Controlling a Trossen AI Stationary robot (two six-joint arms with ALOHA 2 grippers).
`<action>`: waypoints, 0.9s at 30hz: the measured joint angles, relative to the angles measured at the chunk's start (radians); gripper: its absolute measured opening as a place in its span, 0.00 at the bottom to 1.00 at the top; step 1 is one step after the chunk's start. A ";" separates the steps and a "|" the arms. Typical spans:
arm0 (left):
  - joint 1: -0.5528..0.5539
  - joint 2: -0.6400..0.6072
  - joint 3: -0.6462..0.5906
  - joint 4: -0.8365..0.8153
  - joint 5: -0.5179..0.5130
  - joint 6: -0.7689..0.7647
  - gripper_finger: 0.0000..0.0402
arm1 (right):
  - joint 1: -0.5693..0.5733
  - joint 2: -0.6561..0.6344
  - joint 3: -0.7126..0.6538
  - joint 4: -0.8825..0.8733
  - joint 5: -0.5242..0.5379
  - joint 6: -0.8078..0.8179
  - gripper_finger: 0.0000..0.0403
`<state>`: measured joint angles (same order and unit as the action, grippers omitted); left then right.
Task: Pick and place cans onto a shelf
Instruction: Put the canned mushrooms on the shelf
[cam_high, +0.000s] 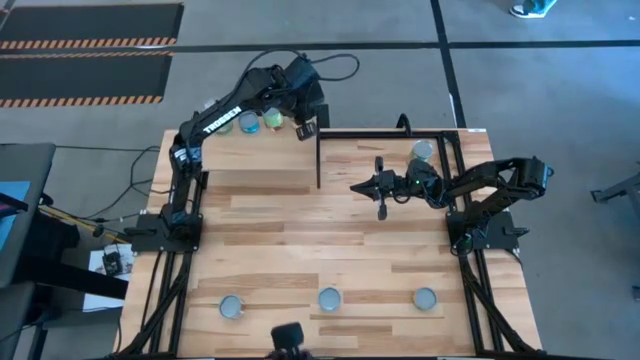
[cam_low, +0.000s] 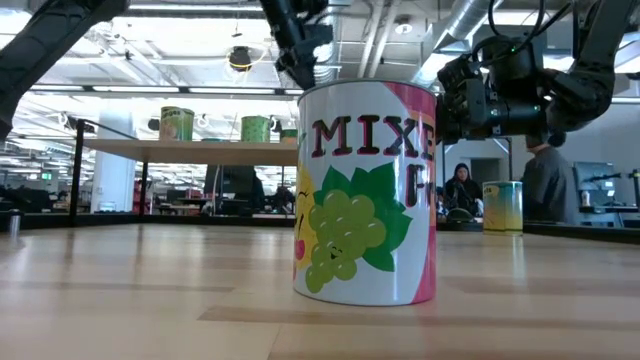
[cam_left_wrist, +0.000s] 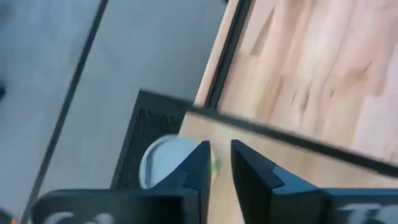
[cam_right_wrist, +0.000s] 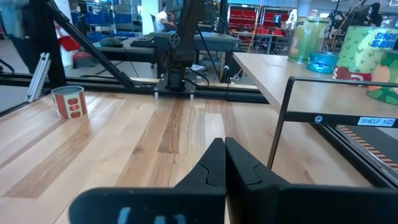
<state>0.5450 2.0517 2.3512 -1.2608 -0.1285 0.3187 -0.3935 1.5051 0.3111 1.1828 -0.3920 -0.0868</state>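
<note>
My left gripper (cam_high: 305, 131) hangs over the end of the shelf (cam_high: 262, 165), its jaws a narrow gap apart and holding nothing, just beside the last of the four cans (cam_high: 273, 119) there. That arm is stretched far out from its base. The right gripper (cam_high: 380, 188), jaws pressed together, reaches out level over the mid counter (cam_high: 300, 250). A fifth can (cam_high: 423, 151) stands behind it; three more (cam_high: 329, 298) line the near edge (one fills my low view).
</note>
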 joint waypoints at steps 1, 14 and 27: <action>-0.009 -0.007 0.000 0.009 0.020 0.001 0.09 | 0.000 0.000 0.000 0.000 0.000 0.000 0.02; -0.174 -0.034 -0.124 0.173 0.175 0.013 0.00 | 0.001 0.000 0.000 -0.052 0.000 0.008 0.02; -0.239 -0.368 -0.808 0.743 0.176 -0.078 0.00 | 0.031 0.000 -0.057 0.047 0.033 0.000 0.02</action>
<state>0.3064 1.6838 1.5429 -0.5181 0.0471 0.2407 -0.3622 1.5047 0.2540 1.2293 -0.3585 -0.0864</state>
